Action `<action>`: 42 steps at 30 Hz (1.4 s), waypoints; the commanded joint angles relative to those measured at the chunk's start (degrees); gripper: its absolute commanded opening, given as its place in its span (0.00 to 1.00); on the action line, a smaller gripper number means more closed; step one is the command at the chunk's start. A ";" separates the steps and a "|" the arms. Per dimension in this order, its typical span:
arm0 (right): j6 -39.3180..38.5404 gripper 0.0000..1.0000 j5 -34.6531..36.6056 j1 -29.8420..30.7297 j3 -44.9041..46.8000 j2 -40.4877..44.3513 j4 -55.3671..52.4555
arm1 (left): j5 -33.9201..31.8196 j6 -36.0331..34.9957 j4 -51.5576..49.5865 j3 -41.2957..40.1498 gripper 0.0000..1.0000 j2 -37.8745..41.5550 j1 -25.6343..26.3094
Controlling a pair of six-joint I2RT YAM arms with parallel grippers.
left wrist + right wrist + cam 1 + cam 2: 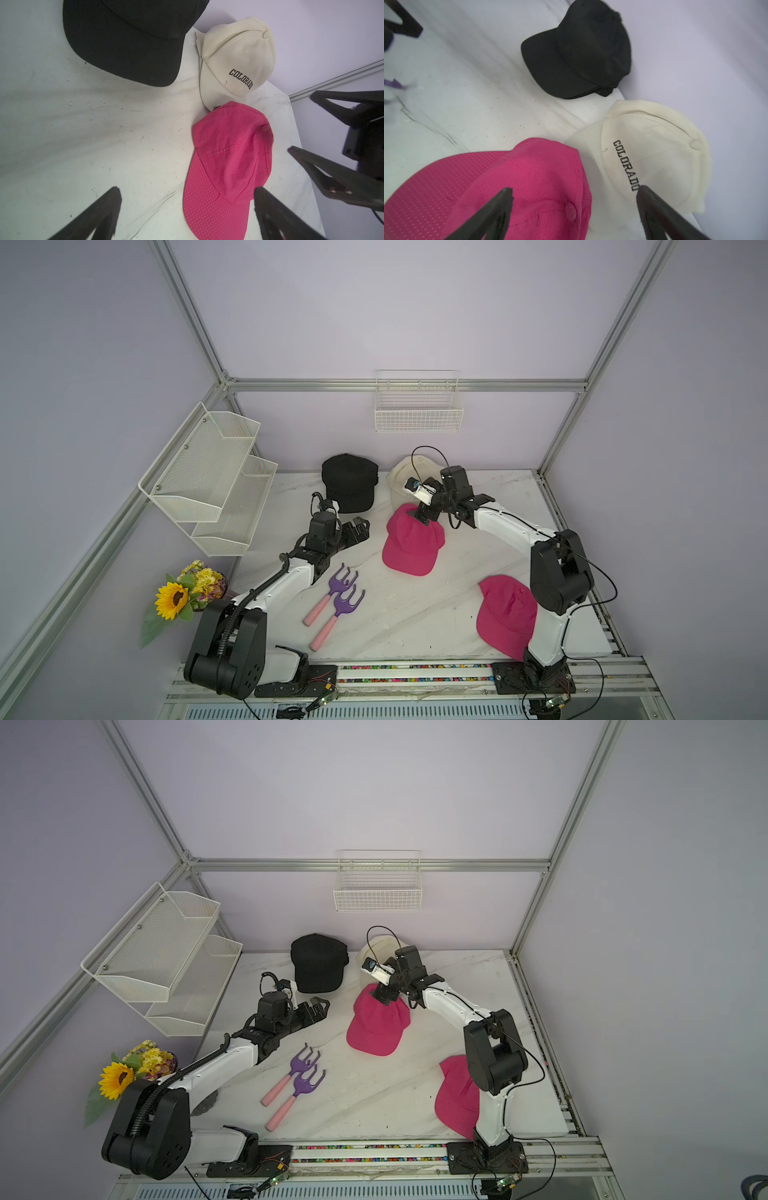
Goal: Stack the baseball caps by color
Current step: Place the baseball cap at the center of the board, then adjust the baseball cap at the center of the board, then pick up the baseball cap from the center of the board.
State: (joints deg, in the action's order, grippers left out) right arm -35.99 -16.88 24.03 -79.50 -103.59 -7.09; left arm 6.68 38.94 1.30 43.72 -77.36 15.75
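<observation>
On my right gripper [574,190] the fingers [500,205] are spread wide, holding nothing. The hot pink cap [533,172] lies under them, its brim stretching long-ways out past one finger.

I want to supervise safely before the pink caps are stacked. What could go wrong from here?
The far pink cap lies against the cream cap; the open right gripper above it might pinch both. The near pink cap is partly hidden by the right arm, which could drag it off the table.
</observation>
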 commanded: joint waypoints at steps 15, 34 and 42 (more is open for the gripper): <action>81.15 0.77 19.82 -8.07 40.81 50.69 -8.89 | 3.43 -3.53 1.62 1.82 1.00 -0.79 2.48; 105.22 0.86 16.84 -13.99 41.75 40.67 -33.80 | 11.98 -17.57 -13.20 22.31 1.00 -24.56 11.59; 105.02 0.85 25.60 -14.08 30.92 32.28 -46.31 | 11.83 -20.20 -13.95 23.69 1.00 -24.81 11.59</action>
State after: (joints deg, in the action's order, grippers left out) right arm 68.36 3.29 10.26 -44.64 -69.12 -46.06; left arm 17.80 21.80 -12.32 65.54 -103.50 27.27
